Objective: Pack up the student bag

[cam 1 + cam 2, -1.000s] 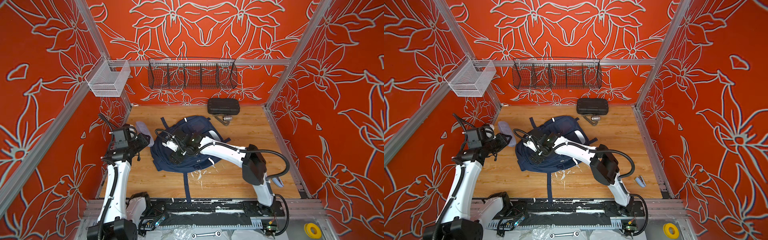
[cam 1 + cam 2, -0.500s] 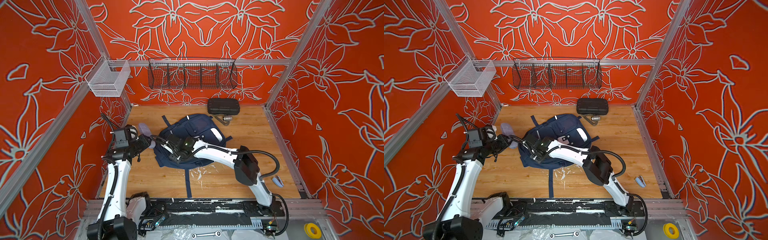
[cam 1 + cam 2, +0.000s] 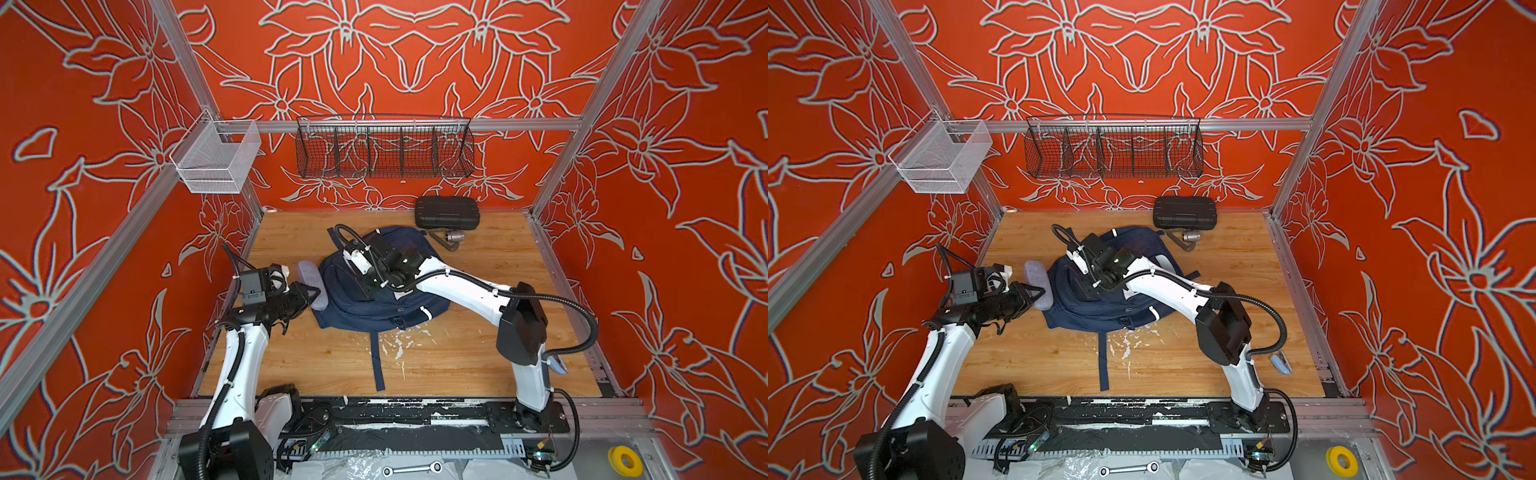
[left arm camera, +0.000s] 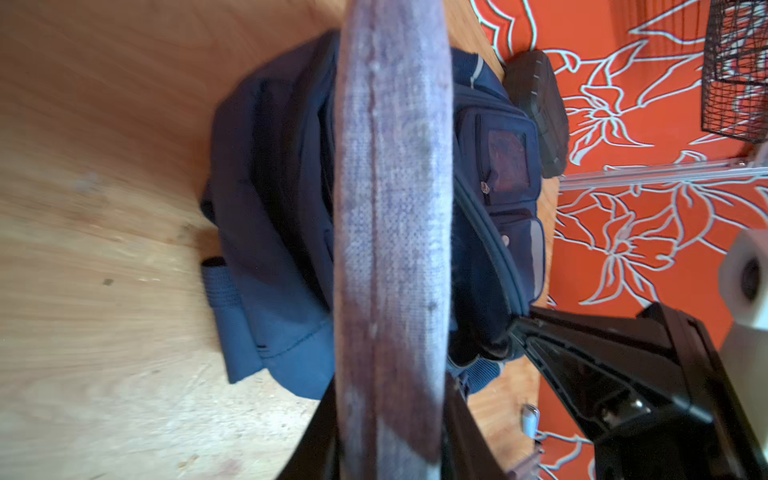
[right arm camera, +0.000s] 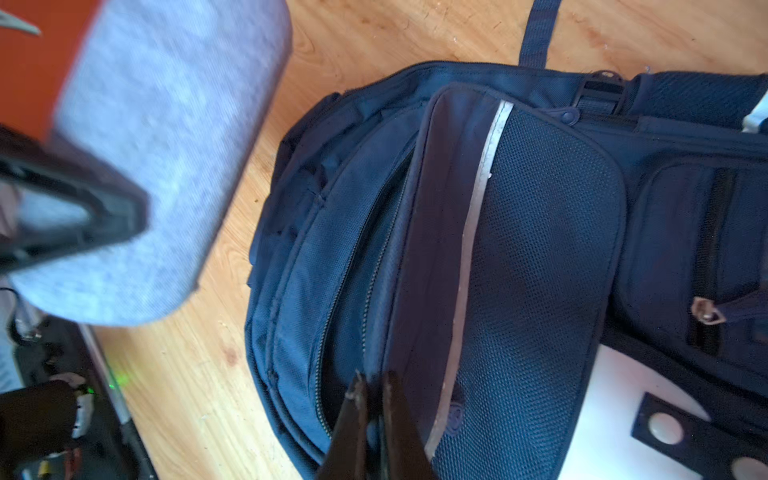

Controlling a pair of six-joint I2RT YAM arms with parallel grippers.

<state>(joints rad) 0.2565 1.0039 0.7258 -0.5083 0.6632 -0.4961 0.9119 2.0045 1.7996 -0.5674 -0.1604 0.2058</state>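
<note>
Right claw (image 5: pixel 371 384): clenched on the bag (image 3: pixel 374 312), tips pinched together on the flap edge beside the gaping zip.
Left claw (image 3: pixel 311 293): grasping a grey case (image 3: pixel 308 276) toward its nearer end, left of centre in both top views; I cannot tell whether the case clears the table (image 3: pixel 291 361).
Lower edge of frame: spanner (image 3: pixel 411 469) and yellow roll (image 3: pixel 622 460), on the rig's front, off the table.
Lower right: pale blue stapler (image 3: pixel 1281 362), near the right arm's base.
Centre, near: white flecks (image 3: pixel 399 340), and a loose strap (image 3: pixel 377 365) trailing from the bag toward the lower edge.
In the way: the right arm lies across the bag from the right. The grey case sits just beside the bag's left edge, apart from the right claw.
Far: black case (image 3: pixel 446 212) against the back wall, just beyond the bag's far end, with a socket and bent bar (image 3: pixel 449 239) just in front of it.
Upper frame: black wire basket (image 3: pixel 384 149) on the back rail, white mesh basket (image 3: pixel 216 164) at upper left.
Bag to claw: the bag lies flat, front up, at the table's centre. The right claw comes down on its left half; the left claw stands just outside its left edge.
Hidden: the white patch (image 5: pixel 615 419) is cut off by the frame edge and covered by the arm in both top views. Inside the zip is dark. The left wrist view is blurred, and the grey case across its middle hides much of the bag.
</note>
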